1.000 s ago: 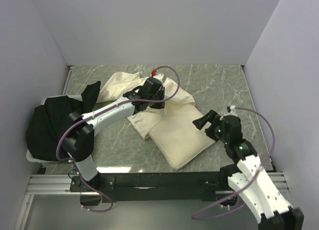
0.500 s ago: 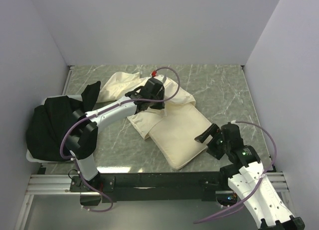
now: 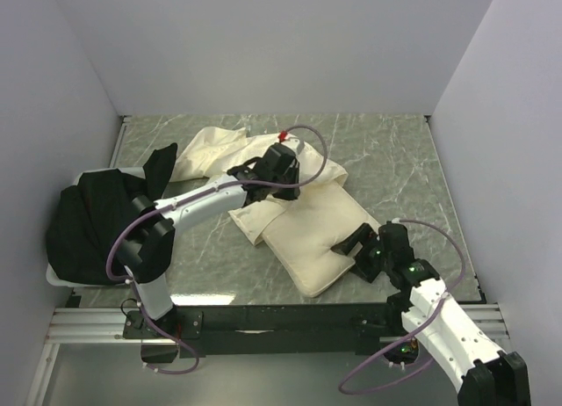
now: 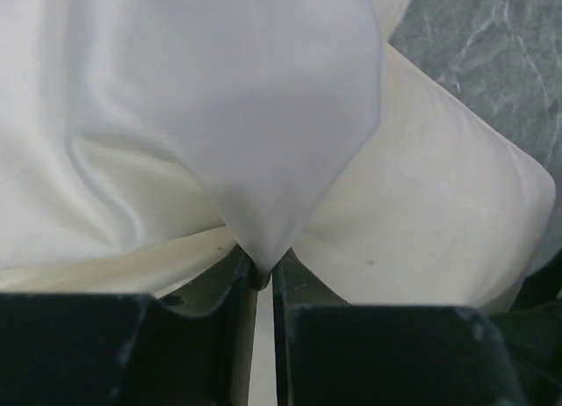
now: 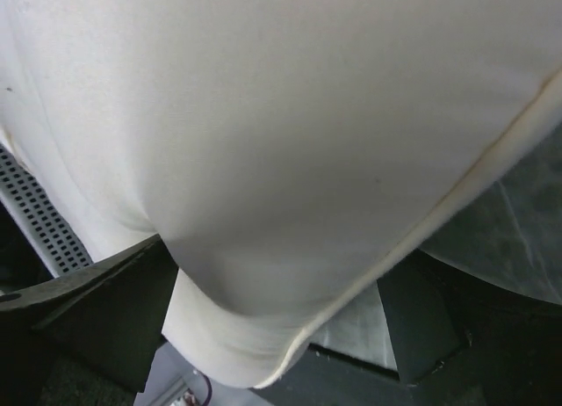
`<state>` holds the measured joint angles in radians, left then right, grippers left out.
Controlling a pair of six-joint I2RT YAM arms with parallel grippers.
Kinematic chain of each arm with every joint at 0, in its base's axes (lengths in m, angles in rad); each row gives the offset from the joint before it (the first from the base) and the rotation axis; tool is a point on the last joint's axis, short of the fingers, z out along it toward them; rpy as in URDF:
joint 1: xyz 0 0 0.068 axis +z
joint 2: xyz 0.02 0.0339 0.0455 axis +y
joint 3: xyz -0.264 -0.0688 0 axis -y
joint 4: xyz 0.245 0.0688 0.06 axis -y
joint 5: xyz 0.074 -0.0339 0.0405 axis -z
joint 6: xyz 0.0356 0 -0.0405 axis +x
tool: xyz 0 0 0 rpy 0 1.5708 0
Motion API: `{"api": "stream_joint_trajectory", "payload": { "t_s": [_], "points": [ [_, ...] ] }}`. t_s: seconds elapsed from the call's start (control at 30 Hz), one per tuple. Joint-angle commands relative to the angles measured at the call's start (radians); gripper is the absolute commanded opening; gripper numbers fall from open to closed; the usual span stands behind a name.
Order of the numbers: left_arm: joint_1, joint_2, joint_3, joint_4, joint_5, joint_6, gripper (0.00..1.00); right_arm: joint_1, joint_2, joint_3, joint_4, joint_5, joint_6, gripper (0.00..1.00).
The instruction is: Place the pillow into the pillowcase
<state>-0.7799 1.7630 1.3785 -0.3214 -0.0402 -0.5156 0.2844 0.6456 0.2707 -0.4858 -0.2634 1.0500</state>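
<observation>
The plump cream pillow (image 3: 307,239) lies slantwise in the middle of the table. The thin wrinkly pillowcase (image 3: 215,151) spreads behind it and laps over its far end. My left gripper (image 3: 285,164) sits over that overlap. In the left wrist view the left gripper (image 4: 257,270) has its jaws almost together, pinching a peak of pillowcase (image 4: 246,116) fabric at the tips. My right gripper (image 3: 356,248) is at the pillow's near right edge. In the right wrist view the pillow (image 5: 290,142) bulges between the wide-open fingers (image 5: 105,309) of the right gripper (image 5: 272,322).
A black cloth heap (image 3: 97,217) fills a white tray at the left edge. Grey walls close in three sides of the green marble table (image 3: 395,160). A metal rail (image 3: 263,318) runs along the near edge by the arm bases.
My right arm has swung left and down until its open jaws straddle the pillow's near right edge. The left gripper has shifted slightly right with the fabric, its jaws parting a little.
</observation>
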Motion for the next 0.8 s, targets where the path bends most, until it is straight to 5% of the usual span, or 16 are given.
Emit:
{"api": "stream_joint_trajectory", "payload": {
  "t_s": [0.0, 0.03, 0.07, 0.1, 0.13, 0.37, 0.57, 0.77],
  "points": [
    [-0.056, -0.02, 0.05, -0.024, -0.009, 0.015, 0.25, 0.006, -0.047, -0.093, 0.301, 0.064, -0.001, 0.89],
    [-0.064, -0.029, 0.05, -0.037, -0.048, 0.015, 0.5, 0.006, -0.066, -0.102, 0.352, 0.064, -0.005, 0.6],
    [-0.077, -0.046, 0.048, -0.048, -0.085, 0.009, 0.61, 0.006, -0.079, -0.096, 0.358, 0.066, -0.01, 0.4],
    [-0.085, -0.089, 0.036, -0.074, -0.122, 0.003, 0.83, 0.007, -0.095, -0.082, 0.351, 0.07, -0.018, 0.1],
    [-0.094, -0.115, 0.025, -0.087, -0.201, -0.015, 0.87, 0.007, -0.095, -0.062, 0.314, 0.073, -0.031, 0.0],
    [-0.206, -0.345, -0.163, -0.26, -0.61, -0.256, 0.87, 0.006, -0.075, 0.107, 0.214, 0.066, -0.142, 0.0],
    [-0.223, -0.447, -0.465, -0.153, -0.597, -0.391, 0.71, 0.007, -0.092, 0.174, 0.197, 0.018, -0.145, 0.0],
    [-0.226, -0.39, -0.558, -0.024, -0.575, -0.392, 0.76, 0.006, -0.089, 0.217, 0.177, 0.004, -0.139, 0.0]
  ]
}}
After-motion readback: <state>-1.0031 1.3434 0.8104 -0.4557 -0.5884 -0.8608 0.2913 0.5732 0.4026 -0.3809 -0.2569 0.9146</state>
